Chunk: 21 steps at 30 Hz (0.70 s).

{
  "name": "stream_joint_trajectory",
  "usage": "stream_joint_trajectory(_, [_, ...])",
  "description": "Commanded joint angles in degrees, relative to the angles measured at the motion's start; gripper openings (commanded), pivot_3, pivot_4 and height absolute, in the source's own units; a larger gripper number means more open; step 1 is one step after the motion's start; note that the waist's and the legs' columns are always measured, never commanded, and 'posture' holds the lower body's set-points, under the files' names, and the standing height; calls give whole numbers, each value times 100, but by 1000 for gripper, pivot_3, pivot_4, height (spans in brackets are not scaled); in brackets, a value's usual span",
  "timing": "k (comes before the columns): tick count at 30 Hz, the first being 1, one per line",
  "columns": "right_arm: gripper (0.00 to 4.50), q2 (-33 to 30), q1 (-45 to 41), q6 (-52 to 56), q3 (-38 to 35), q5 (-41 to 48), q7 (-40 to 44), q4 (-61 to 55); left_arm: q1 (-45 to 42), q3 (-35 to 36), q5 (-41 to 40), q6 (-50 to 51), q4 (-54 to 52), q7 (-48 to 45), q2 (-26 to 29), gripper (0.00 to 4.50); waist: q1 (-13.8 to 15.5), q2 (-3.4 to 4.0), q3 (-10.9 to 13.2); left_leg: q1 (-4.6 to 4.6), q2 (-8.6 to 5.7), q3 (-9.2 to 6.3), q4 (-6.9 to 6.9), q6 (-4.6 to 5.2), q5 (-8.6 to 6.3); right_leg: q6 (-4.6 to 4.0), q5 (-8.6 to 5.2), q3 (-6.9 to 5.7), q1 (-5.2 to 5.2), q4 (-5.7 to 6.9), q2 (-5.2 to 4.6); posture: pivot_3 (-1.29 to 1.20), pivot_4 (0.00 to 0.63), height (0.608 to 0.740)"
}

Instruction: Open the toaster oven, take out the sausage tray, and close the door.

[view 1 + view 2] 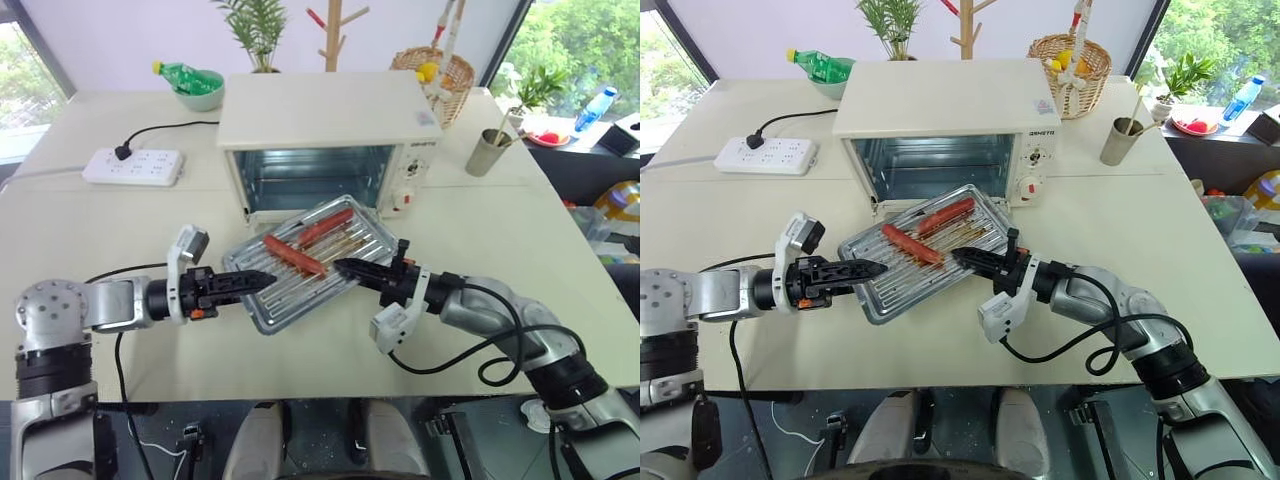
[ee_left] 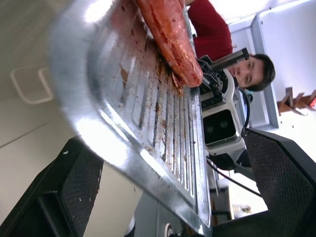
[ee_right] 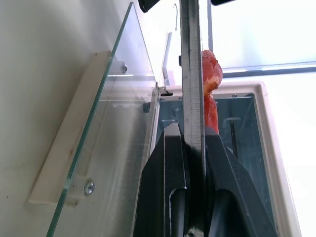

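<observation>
Beige table [image 1: 90, 230], sausage tray [image 1: 330, 262] overhanging door [image 3: 106, 148]

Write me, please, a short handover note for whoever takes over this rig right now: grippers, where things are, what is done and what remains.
Right gripper: shut on the sausage tray, clamping its rim and holding it in the air in front of the toaster oven.
Left gripper: open, its fingers either side of the tray's opposite rim, not closed on it.
The door is open, folded down flat in front of the oven. Two sausages lie on the tray.
Done: door opened, tray out of the oven.
Left: set the tray down on the table, then close the door.
</observation>
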Motion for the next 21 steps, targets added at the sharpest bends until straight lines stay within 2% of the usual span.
stream_joint_trajectory(1, [7,-19,-18,3,-212,155,-19,-291,-124,-134,-6,-73,-28,-110,-63,4500,0,0,0,0,0,0,0,0,0,0,0,0,0,0,0,0,150,740])
stream_joint_trajectory(8, [7,-8,5,8,-232,190,20,-342,-315,-326,-23,-89,99,-19,-272,4500,1,0,0,0,0,1,0,0,0,1,0,0,0,0,0,0,150,740])
stream_joint_trajectory(11, [0,13,-8,36,-256,223,62,-367,-401,-288,-122,-96,202,97,-370,3735,2,0,0,0,0,1,1,0,0,1,1,0,0,0,0,0,150,740])
stream_joint_trajectory(16, [0,19,13,34,-289,220,82,-371,-397,-238,-217,-45,203,139,-331,1265,-2,0,0,0,0,1,0,0,0,2,1,0,0,0,0,0,150,740])
stream_joint_trajectory(17, [0,18,16,35,-293,220,84,-371,-396,-232,-237,-43,212,158,-324,904,-2,0,0,0,0,1,0,0,0,2,1,0,0,0,1,0,150,740])
stream_joint_trajectory(18, [0,17,18,37,-295,221,85,-373,-396,-222,-260,-46,232,191,-325,310,-1,0,0,0,0,0,0,0,0,2,1,0,0,0,1,0,150,740])
stream_joint_trajectory(19, [0,18,22,42,-299,220,87,-376,-398,-216,-298,-55,260,237,-326,65,0,0,0,0,0,0,0,0,0,2,1,0,0,0,1,0,150,740])
stream_joint_trajectory(21, [0,20,31,50,-309,217,90,-384,-408,-218,-394,-75,319,322,-333,65,0,0,0,0,0,0,0,0,0,2,1,0,-1,0,1,0,150,740])
